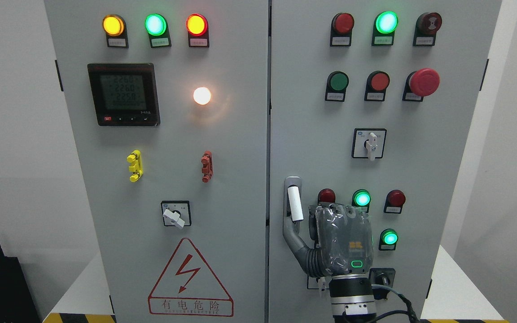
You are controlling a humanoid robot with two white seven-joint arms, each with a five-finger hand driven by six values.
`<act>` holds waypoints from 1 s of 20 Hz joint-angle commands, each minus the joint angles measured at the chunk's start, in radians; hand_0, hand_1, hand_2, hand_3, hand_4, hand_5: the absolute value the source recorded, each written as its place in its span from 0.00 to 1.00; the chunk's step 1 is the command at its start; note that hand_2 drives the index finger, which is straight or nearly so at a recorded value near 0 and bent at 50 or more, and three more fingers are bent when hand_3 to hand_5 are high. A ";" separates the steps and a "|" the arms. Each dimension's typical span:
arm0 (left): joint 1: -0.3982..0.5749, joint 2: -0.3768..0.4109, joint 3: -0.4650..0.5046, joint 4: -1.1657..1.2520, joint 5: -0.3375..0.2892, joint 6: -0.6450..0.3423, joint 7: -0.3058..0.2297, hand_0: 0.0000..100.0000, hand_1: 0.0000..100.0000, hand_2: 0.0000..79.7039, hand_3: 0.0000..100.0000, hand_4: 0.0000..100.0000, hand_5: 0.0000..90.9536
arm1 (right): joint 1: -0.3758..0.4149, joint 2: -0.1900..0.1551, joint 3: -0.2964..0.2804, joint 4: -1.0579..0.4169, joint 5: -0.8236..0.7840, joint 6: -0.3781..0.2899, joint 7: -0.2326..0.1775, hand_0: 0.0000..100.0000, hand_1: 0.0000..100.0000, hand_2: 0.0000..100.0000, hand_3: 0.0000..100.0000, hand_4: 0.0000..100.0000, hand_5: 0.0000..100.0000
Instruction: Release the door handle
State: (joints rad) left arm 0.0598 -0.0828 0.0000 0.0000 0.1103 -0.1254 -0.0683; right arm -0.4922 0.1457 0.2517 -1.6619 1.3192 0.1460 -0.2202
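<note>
Grey cabinet (240,179) with red warning triangle (190,280), yellow (134,166) and red clips (206,166) above it, white-taped handle (295,204) to its right.

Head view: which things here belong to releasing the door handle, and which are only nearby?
Job: door handle; right hand, thumb on the handle's lower part.

Nearby: meter; red mushroom button; warning triangle; yellow clip.

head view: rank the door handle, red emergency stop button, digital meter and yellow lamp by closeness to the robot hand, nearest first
From the right robot hand:
1. Door handle, just left of the hand.
2. Red emergency stop button, upper right on the right door.
3. Digital meter, on the left door.
4. Yellow lamp, top left corner.
</note>
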 commanded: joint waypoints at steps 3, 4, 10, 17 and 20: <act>0.000 0.000 -0.012 -0.015 0.000 0.000 -0.001 0.12 0.39 0.00 0.00 0.00 0.00 | 0.000 0.002 -0.009 -0.001 0.000 0.001 -0.001 0.51 0.47 1.00 1.00 1.00 0.97; 0.000 0.000 -0.012 -0.015 -0.001 0.000 -0.001 0.12 0.39 0.00 0.00 0.00 0.00 | 0.001 0.002 -0.009 -0.002 0.000 0.000 -0.001 0.51 0.47 1.00 1.00 1.00 0.97; 0.000 0.000 -0.012 -0.015 0.000 0.000 -0.001 0.12 0.39 0.00 0.00 0.00 0.00 | 0.003 0.002 -0.019 -0.006 0.000 0.000 -0.004 0.52 0.47 1.00 1.00 1.00 0.97; 0.000 0.000 -0.012 -0.015 0.000 0.000 -0.001 0.12 0.39 0.00 0.00 0.00 0.00 | 0.014 0.003 -0.031 -0.010 -0.005 -0.002 -0.011 0.53 0.47 1.00 1.00 1.00 0.97; 0.000 0.000 -0.012 -0.015 0.000 0.000 -0.001 0.12 0.39 0.00 0.00 0.00 0.00 | 0.012 0.002 -0.031 -0.010 -0.005 -0.002 -0.010 0.53 0.47 1.00 1.00 1.00 0.97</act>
State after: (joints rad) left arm 0.0598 -0.0829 0.0000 0.0000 0.1101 -0.1254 -0.0684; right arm -0.4830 0.1474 0.2306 -1.6685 1.3163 0.1465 -0.2317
